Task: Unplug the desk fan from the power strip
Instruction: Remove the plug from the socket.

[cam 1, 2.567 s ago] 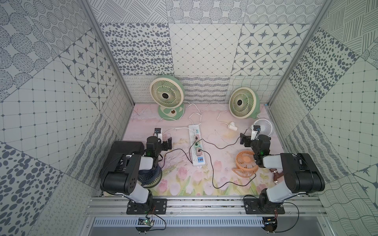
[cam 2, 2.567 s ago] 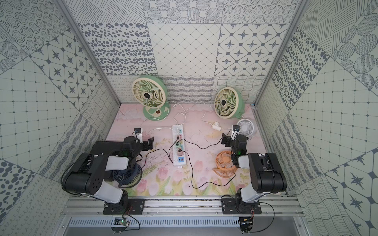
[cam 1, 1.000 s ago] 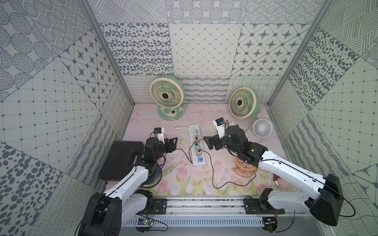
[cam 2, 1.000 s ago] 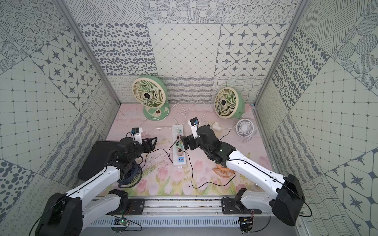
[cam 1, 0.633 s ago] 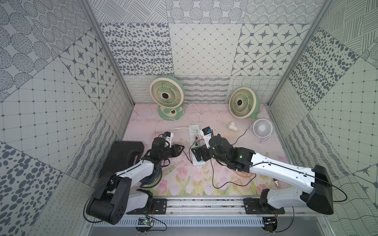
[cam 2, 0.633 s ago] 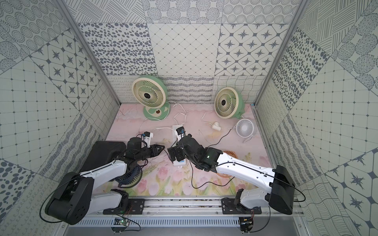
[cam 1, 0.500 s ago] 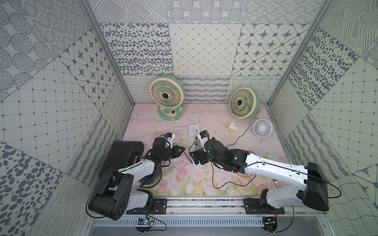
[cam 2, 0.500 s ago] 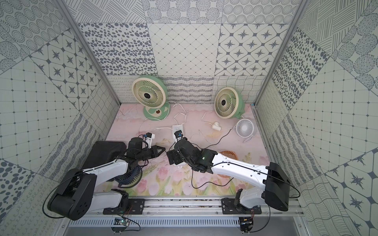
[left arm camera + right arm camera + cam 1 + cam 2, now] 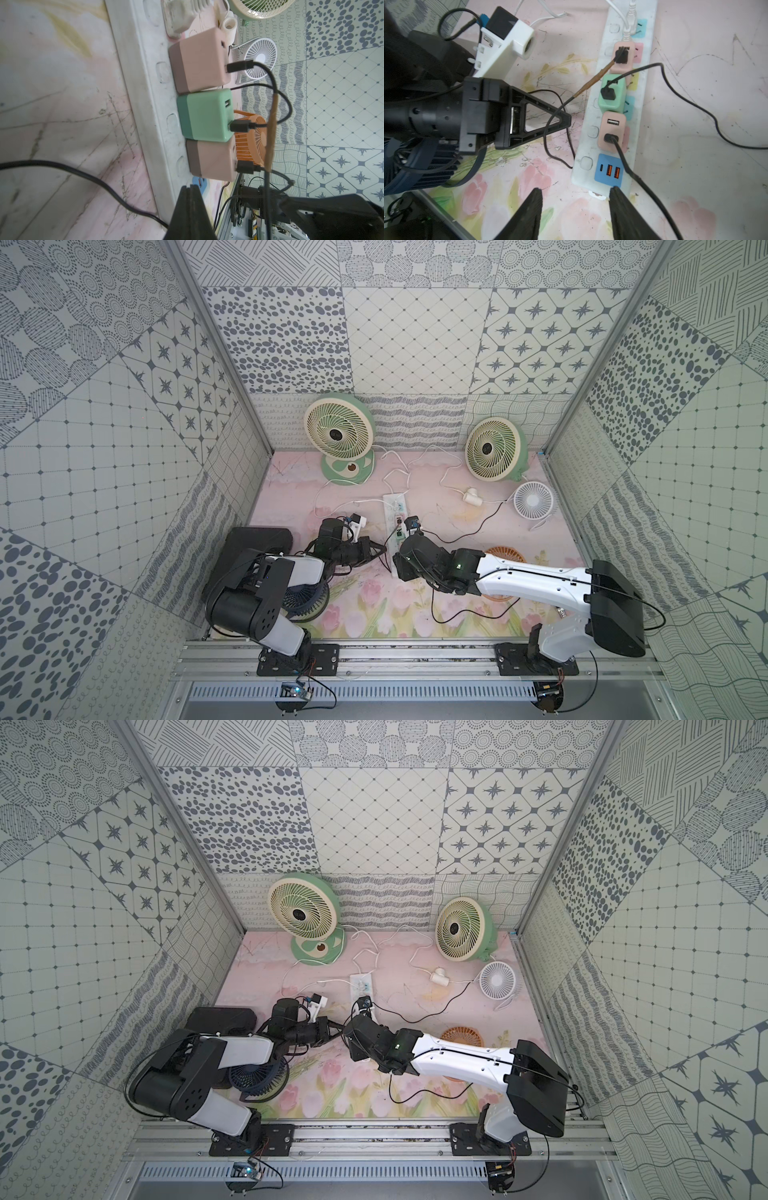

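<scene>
The white power strip (image 9: 394,506) (image 9: 591,116) lies mid-mat and carries a pink adapter (image 9: 622,58), a green adapter (image 9: 612,95) and a second pink adapter (image 9: 612,131), each with a black cable. A blue USB panel (image 9: 609,170) marks its near end. Several desk fans stand around; I cannot tell which cable belongs to which. My left gripper (image 9: 569,120) (image 9: 190,188) is shut, with its tip just beside the strip and nothing seen between its fingers. My right gripper (image 9: 576,189) is open at the strip's near end, one finger at the USB panel's edge and one over the mat.
Two green fans (image 9: 338,431) (image 9: 494,448) stand at the back, with a small white fan (image 9: 534,499) at the right. An orange fan (image 9: 505,553) lies partly under my right arm and a dark blue fan (image 9: 305,601) under my left. Loose cables and a white plug (image 9: 471,495) lie on the mat.
My left gripper has shut and reached in to the strip's side. My right arm has moved a little further toward the strip's near end.
</scene>
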Available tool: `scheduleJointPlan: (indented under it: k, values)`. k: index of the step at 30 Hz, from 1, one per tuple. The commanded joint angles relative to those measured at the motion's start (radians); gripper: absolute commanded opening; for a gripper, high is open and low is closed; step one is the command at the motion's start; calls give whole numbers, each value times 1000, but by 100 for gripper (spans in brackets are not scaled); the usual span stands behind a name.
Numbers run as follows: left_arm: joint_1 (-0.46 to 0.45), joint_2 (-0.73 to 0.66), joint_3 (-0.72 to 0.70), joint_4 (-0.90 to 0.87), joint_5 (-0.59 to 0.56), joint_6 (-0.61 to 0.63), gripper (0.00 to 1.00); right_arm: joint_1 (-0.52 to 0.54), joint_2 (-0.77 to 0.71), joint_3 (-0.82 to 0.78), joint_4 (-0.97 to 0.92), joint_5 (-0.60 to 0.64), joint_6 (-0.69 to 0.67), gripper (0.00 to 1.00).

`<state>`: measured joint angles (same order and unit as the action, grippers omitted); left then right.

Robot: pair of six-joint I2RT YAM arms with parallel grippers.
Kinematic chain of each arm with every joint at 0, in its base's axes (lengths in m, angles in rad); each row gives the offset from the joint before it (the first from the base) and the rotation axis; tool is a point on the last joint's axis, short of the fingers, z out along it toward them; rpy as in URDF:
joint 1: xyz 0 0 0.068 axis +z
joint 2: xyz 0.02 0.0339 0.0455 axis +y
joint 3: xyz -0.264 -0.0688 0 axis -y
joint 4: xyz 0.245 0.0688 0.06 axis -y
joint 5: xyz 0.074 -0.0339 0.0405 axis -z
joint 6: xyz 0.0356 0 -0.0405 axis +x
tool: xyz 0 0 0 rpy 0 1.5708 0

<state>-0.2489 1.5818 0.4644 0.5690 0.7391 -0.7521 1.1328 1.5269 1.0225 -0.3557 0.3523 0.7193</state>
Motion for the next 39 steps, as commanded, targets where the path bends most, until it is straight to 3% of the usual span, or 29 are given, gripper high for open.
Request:
scheduleJointPlan:
  k: [1,7,20,39]
  values:
    - [-9,52,22,148,124,-76,0,-1,52,2,15,91,55,55]
    - [-27,109,40,184,145,-107,0,-15,130,36,30,163,57,52]
    - [-34,176,61,186,136,-134,0,-57,244,79,157,164,6,44]
    - [-51,259,106,141,125,-144,0,-59,299,92,180,192,-27,14]
